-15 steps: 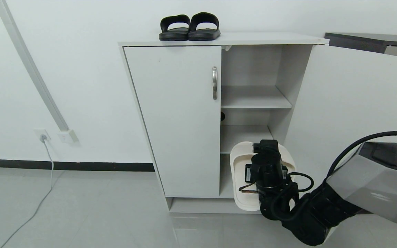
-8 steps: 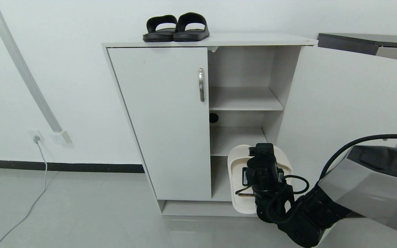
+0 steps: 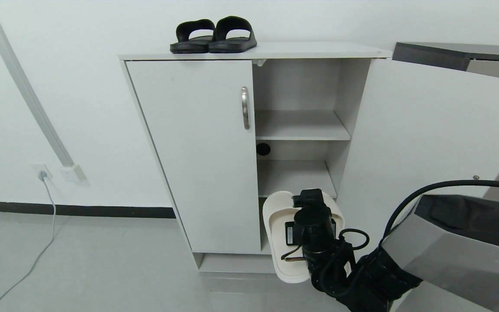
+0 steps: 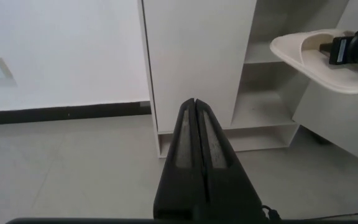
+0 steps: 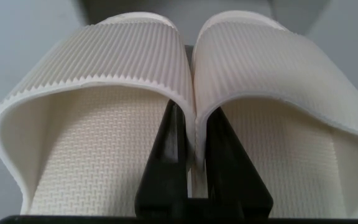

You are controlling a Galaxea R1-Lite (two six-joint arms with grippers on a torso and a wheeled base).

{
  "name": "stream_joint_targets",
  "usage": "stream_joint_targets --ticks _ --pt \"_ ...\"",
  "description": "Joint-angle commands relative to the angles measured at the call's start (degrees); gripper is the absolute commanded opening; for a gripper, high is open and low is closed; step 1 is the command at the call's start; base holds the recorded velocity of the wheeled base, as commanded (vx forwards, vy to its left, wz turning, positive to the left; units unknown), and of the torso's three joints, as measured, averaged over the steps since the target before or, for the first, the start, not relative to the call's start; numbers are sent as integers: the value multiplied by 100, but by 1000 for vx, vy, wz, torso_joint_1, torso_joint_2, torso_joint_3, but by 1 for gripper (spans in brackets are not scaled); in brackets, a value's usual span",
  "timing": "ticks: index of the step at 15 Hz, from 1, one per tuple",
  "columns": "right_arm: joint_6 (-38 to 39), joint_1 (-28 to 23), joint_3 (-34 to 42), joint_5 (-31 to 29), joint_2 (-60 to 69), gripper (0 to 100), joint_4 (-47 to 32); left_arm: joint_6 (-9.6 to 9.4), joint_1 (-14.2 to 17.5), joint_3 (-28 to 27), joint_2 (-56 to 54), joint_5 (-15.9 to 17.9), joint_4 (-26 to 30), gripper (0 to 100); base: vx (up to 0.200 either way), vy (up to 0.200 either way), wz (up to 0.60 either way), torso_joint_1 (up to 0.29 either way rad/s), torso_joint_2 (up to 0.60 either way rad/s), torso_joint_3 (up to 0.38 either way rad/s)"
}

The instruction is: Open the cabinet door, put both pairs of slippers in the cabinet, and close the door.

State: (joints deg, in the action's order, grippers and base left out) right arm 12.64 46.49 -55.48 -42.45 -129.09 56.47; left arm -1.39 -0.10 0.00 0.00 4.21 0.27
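Right gripper [image 5: 191, 155] clamps white slippers [image 3: 275, 234] before the open cabinet [image 3: 193, 151]; black slippers [image 3: 212, 37] sit on top; left gripper [image 4: 194, 112] is pressed together.

Bare indoor room with a shoe cabinet [image 3: 197, 151]
It stands against a plain white wall [image 3: 80, 86], on grey floor tiles [image 3: 102, 268], near black skirting [image 3: 72, 210] and a wall socket [image 3: 40, 172].
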Motion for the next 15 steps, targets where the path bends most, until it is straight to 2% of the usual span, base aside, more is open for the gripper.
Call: stream_joint_targets --ticks 1,10,15 --pt "10 -26 -59 -9 -222 0 5 -2 1 0 9 1 0 0 0 0 0 0 0 0" --pt "19 -26 -183 -9 -407 0 101 -2 -8 0 9 1 0 0 0 0 0 -1 0 -7" --pt "19 -167 -358 8 -750 0 251 -2 -8 0 9 1 0 0 0 0 0 1 3 -174"
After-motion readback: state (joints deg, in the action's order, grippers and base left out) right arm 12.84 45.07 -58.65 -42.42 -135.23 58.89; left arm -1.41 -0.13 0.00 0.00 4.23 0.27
